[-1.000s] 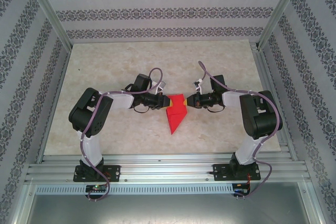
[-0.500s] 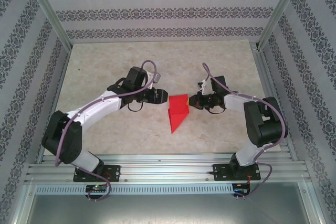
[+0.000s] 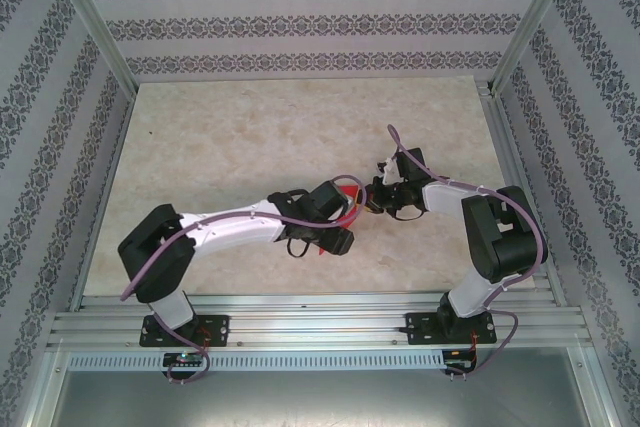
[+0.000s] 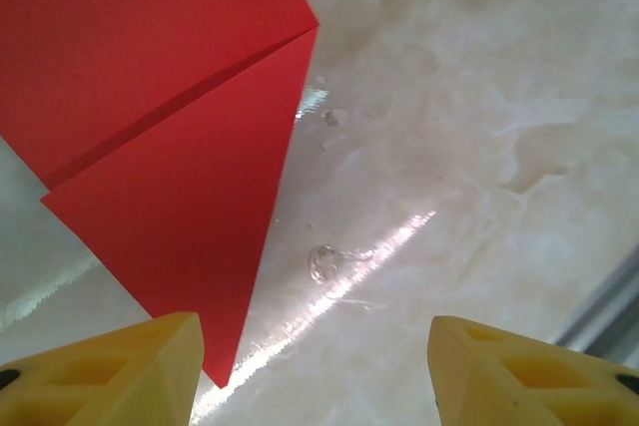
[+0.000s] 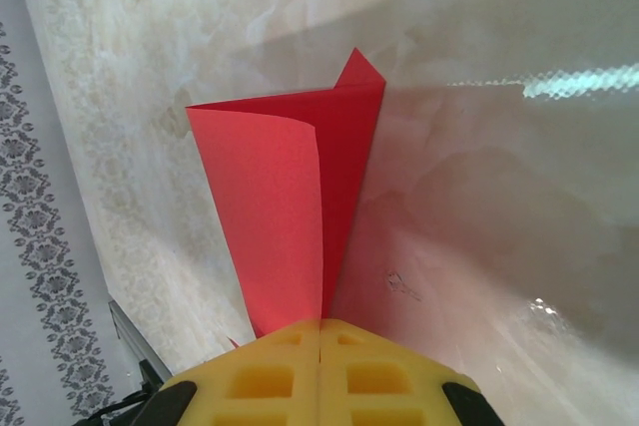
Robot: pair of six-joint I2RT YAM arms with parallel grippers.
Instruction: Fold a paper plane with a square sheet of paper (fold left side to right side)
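Red paper [image 4: 170, 147], folded to a pointed shape, is laid on the bench [image 4: 479, 147] near centre. Long axis runs far to near, tip toward the near edge. One layer is curled upward. Right side is pinched in the closed right jaws. Left jaws are spread, holding nothing; the tip is seen between them, just beside one finger.

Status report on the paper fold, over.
Left gripper open, empty, at the folded red paper's pointed tip. Right gripper shut on the paper's edge, one flap curled up. Left arm covers most of it from overhead.
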